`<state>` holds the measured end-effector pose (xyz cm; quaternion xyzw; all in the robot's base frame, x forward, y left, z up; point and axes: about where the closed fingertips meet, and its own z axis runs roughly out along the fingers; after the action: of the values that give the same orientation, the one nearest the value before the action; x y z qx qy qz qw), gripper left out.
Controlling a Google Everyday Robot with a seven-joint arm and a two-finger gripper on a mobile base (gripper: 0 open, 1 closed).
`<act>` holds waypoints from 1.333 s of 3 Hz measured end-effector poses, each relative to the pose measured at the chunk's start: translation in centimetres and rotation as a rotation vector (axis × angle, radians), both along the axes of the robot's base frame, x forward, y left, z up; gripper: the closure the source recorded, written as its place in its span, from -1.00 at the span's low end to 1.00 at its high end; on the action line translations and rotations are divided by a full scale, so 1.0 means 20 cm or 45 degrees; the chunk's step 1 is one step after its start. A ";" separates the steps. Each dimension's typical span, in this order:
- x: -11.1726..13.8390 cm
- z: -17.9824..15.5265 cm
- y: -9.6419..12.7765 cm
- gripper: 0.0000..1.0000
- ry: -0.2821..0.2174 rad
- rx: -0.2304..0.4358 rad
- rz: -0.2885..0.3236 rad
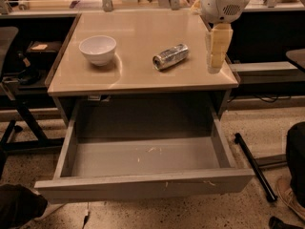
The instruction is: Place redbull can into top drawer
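The redbull can (170, 57) is a slim silver can lying on its side on the beige desk top (138, 75), right of centre. The top drawer (143, 159) is pulled out wide open below the desk, grey, with whitish scuffs on its floor and nothing in it. My gripper (215, 63) hangs from the white arm at the upper right, its cream fingers pointing down over the desk's right edge, to the right of the can and apart from it. It holds nothing.
A white bowl (97, 49) stands on the desk's left part. A dark chair (9, 75) stands at the left. A black rod (252, 166) lies on the speckled floor at the right, beside a dark object (295, 151). Shelving runs behind the desk.
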<state>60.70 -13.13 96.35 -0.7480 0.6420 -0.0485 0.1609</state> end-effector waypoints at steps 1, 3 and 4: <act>0.00 0.00 0.00 -1.00 0.000 0.000 0.000; 0.37 -0.12 0.01 -1.00 -0.093 0.015 0.003; 0.53 -0.20 0.03 -1.00 -0.111 0.001 0.035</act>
<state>71.37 -12.51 92.40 -0.7538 0.6242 -0.0785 0.1895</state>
